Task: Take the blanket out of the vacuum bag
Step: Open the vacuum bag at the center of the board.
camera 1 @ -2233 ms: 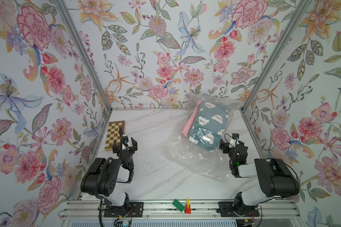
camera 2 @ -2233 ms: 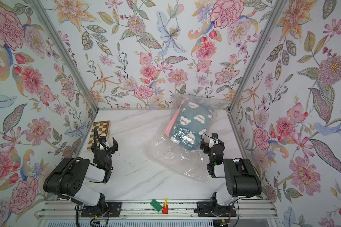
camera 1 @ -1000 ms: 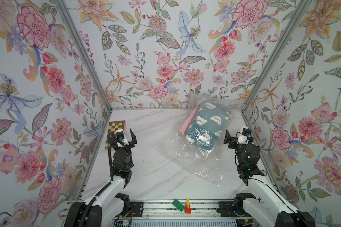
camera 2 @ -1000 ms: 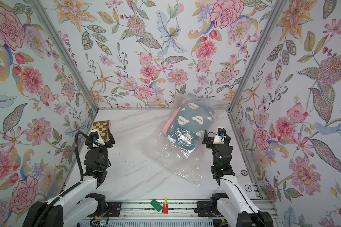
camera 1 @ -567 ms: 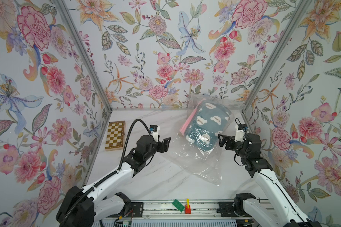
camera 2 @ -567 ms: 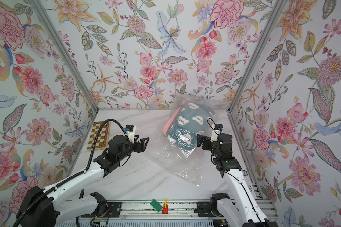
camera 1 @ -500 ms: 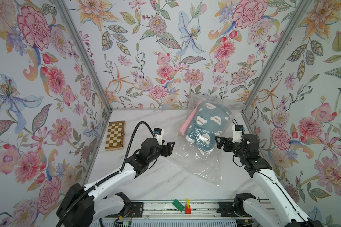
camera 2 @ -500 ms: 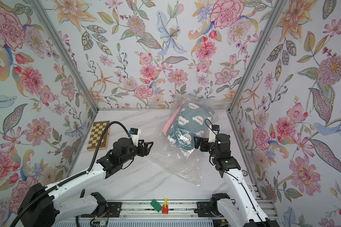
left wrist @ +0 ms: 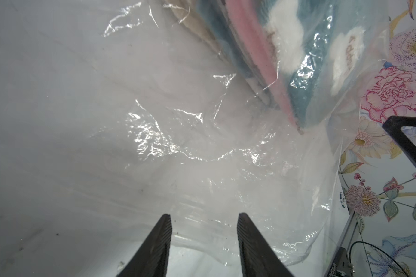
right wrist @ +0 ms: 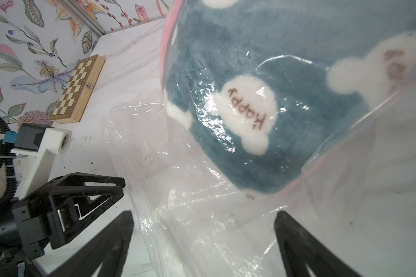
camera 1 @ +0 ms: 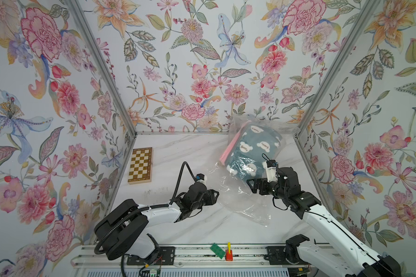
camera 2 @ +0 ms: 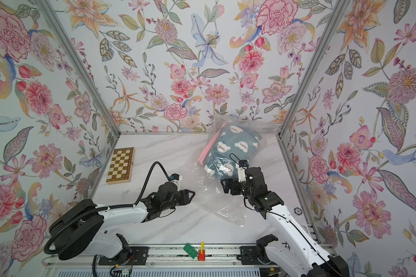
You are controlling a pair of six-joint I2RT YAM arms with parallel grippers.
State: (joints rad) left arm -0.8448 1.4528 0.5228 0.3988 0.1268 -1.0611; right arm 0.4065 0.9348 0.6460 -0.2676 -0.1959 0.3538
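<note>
The desk point(camera 1: 178, 153) is white with faint grey veins, like marble. A wooden chessboard point(camera 1: 140, 165) lies flat by its left edge, lined up with that edge. The bag point(camera 1: 240, 203) lies crumpled on the right half. Its far end sits in the back right corner and bulges with the blanket point(camera 1: 255, 146), and its flat end spreads toward the front. Bag and chessboard are well apart. Small dark specks point(camera 1: 154, 191) mark the desk just in front of the chessboard.
</note>
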